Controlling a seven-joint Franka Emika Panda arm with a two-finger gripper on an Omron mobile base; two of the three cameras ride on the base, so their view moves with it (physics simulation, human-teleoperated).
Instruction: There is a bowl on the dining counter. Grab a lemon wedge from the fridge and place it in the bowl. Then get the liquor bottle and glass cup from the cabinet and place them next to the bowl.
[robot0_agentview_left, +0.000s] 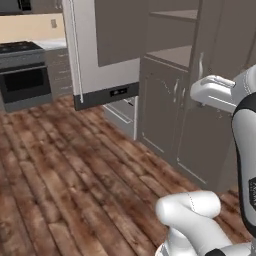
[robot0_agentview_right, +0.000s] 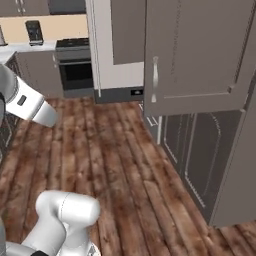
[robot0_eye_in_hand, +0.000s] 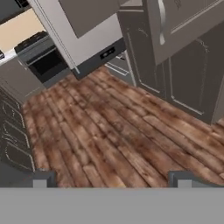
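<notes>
Left base view: the cabinet (robot0_agentview_left: 172, 75) stands open, bare shelves visible, beside the fridge (robot0_agentview_left: 95, 55). Right base view: its swung door's upright handle (robot0_agentview_right: 155, 79). Hand view: the gripper (robot0_eye_in_hand: 112, 178) spread wide over wooden floor (robot0_eye_in_hand: 109, 135).

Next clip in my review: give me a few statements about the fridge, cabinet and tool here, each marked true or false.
1. The fridge door stands open. True.
2. An upper cabinet door is swung open. True.
3. The tool holds a dark bottle. False: nothing sits between its fingertips, which stand wide apart over the wooden floor.
4. The floor is white tile. False: it is brown wood planks.
5. A stove stands beyond the fridge. True.
</notes>
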